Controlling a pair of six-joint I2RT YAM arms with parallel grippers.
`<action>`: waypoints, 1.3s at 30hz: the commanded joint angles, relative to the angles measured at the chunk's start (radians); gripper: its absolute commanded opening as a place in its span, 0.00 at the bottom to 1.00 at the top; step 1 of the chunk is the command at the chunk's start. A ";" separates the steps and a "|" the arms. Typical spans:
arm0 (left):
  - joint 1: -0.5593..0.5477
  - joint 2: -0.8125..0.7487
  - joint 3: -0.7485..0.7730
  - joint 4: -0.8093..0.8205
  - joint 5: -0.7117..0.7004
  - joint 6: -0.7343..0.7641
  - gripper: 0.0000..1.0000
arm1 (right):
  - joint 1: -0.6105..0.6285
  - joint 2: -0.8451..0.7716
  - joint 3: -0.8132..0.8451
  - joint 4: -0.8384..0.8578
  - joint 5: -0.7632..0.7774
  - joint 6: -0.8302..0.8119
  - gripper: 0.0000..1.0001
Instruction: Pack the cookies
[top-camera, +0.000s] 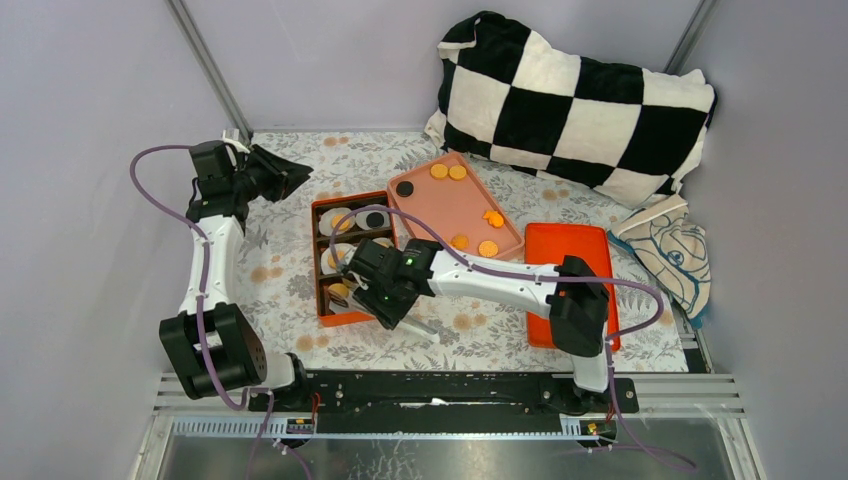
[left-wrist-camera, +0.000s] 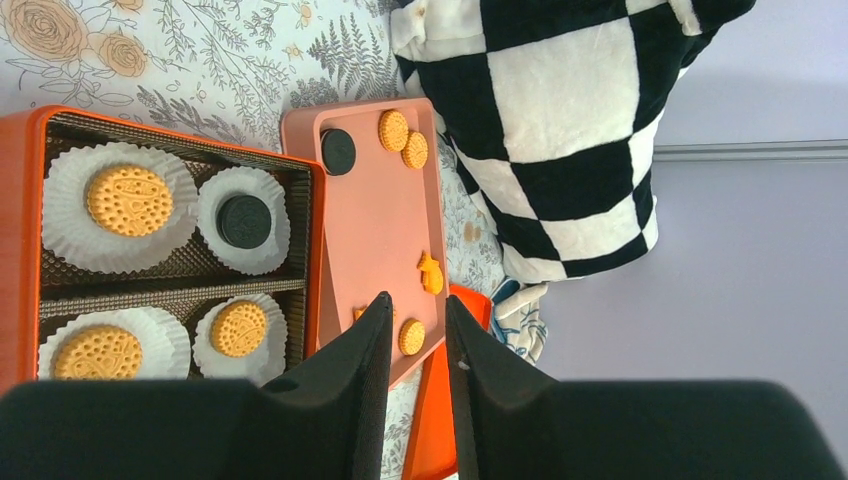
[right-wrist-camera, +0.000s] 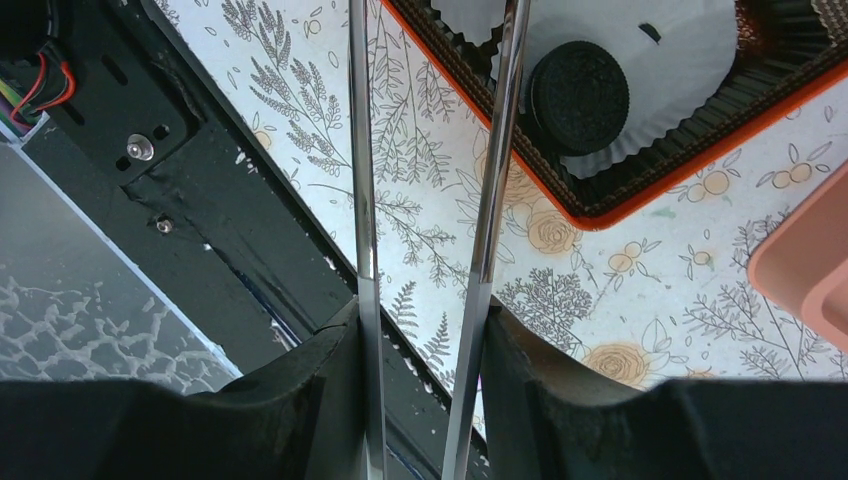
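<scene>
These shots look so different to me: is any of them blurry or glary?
Top view: soft, even light, everything sharp. Left wrist view: cookies crisp, the dark left end effector close up and featureless. Right wrist view: shiny tongs carry bright streaks; black cookie sharp.

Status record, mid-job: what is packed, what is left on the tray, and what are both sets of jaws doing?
orange box: golden and black cookies sit in paper cups
pink tray: six loose cookies, one black
left gripper: raised, jaws apart, empty
right gripper: jaws shut on tongs
tongs: blades pass beside a packed black cookie; tips out of view
</scene>
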 joint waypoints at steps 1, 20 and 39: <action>0.010 -0.011 0.001 -0.003 0.010 0.028 0.31 | 0.007 0.031 0.069 0.025 -0.042 -0.008 0.35; 0.012 -0.013 0.010 -0.011 0.041 0.051 0.31 | 0.007 -0.031 0.075 0.017 0.037 0.010 0.47; -0.009 -0.101 -0.010 -0.026 -0.028 0.058 0.32 | -0.177 -0.259 -0.088 -0.004 0.368 0.166 0.28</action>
